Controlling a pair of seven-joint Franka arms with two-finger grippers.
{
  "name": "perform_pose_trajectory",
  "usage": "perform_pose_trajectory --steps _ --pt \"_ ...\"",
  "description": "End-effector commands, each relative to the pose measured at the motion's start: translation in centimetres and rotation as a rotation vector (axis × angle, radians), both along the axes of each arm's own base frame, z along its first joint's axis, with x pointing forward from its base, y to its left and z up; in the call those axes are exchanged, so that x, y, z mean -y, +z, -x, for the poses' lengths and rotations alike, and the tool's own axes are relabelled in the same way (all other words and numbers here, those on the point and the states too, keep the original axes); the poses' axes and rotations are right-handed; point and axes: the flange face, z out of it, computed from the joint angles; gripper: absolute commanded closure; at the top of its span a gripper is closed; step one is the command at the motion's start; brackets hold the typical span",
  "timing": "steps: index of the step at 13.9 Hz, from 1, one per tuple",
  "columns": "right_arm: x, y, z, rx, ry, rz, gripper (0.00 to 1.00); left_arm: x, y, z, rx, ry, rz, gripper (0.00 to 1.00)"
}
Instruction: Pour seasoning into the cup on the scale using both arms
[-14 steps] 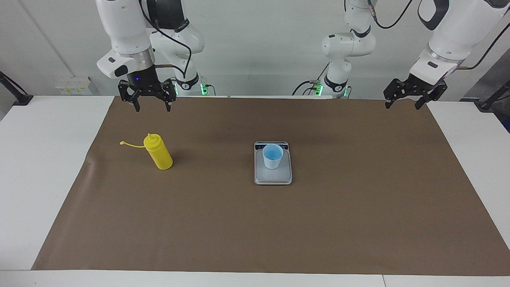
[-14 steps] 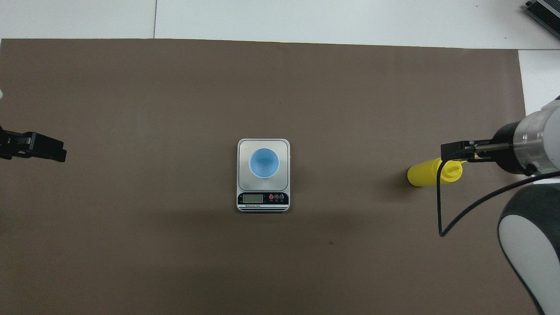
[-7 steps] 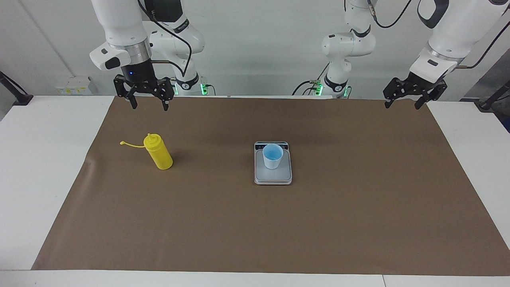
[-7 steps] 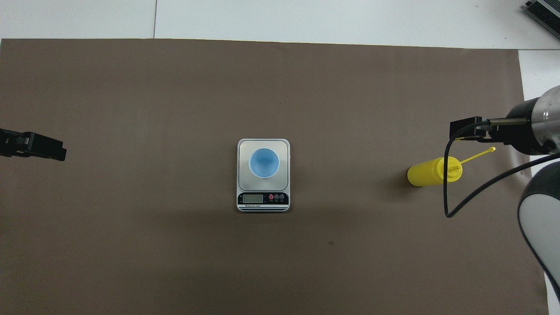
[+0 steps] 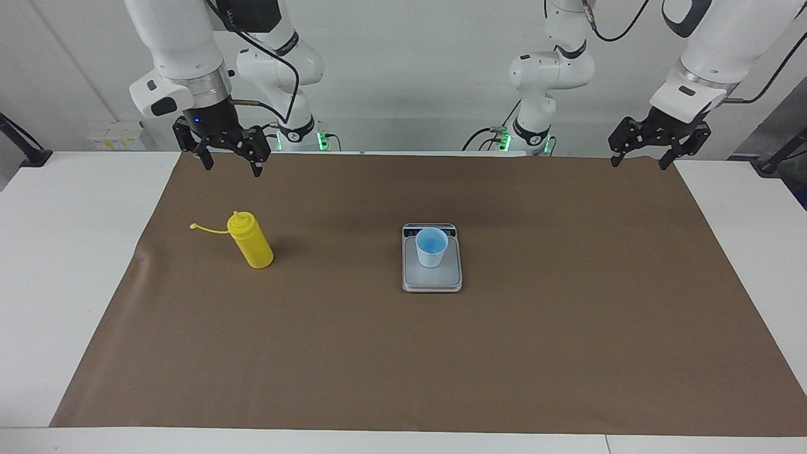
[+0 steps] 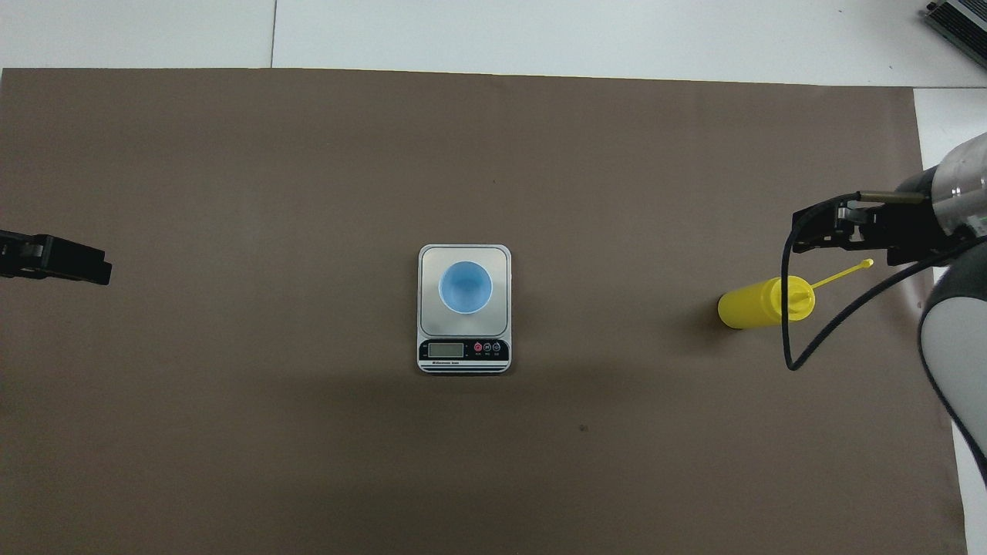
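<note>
Facing view: yellow seasoning bottle (image 5: 251, 248) upright on brown mat (image 5: 567, 353), toward right arm's end. Blue cup (image 5: 431, 247) on scale (image 5: 432, 280), mid-mat. Right gripper (image 5: 229, 165) and left gripper (image 5: 642, 161) aloft, jaws spread, empty.

Overhead view: scale's display strip (image 6: 463, 351) lettering unreadable; broad bare mat all round.

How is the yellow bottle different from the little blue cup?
The yellow bottle is taller than the blue cup. The bottle narrows to a nozzle on top; the cup is wide open on top. The bottle stands on the brown mat; the cup stands on the scale. Both stand upright, untouched.
</note>
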Motion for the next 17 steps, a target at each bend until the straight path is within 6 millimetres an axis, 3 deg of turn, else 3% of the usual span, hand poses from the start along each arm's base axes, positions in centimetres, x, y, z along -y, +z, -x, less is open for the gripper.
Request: perform_pose_trajectory --steps 1,7,13,17 --pt "0.0 -0.8 1.9 -0.018 -0.02 0.016 0.0 -0.3 0.0 0.7 0.011 -0.005 0.006 0.0" --pt "0.1 -2.2 2.6 -0.013 -0.017 0.016 0.0 -0.3 0.0 0.7 0.01 -0.005 0.005 0.0" --pt "1.9 -2.3 2.4 -0.022 0.039 -0.057 0.0 -0.4 0.0 0.7 0.009 -0.005 0.001 0.0" --pt "1.9 -2.1 2.2 -0.006 0.099 -0.061 0.0 -0.3 -0.1 0.7 0.007 -0.007 0.001 0.0"
